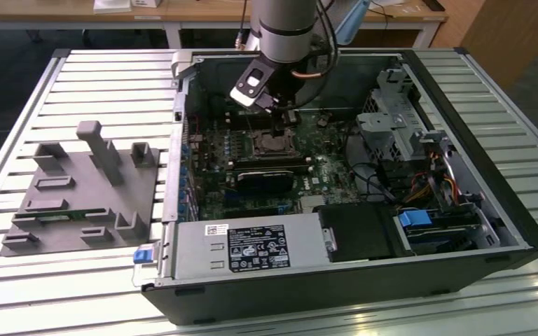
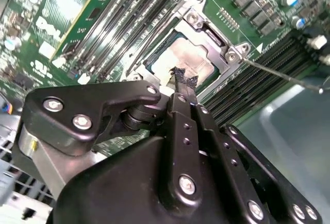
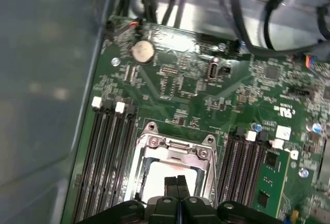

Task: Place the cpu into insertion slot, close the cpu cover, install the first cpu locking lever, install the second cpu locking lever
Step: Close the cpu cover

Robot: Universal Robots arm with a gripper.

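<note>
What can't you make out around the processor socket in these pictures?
First wrist view: the gripper hides the near part of the chip and cover.
Second wrist view: the gripper's tip blocks whether it touches the chip.
Exterior view: the socket is too small to tell whether the cover is locked down.

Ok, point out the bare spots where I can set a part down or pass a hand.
Bare slatted table lies beyond the grey fixture, and nearer the camera in front of fixture and computer case. Inside the case it's crowded: the gripper hangs over the insertion slot, memory slots flank it, cables crowd the exterior view's right.
</note>
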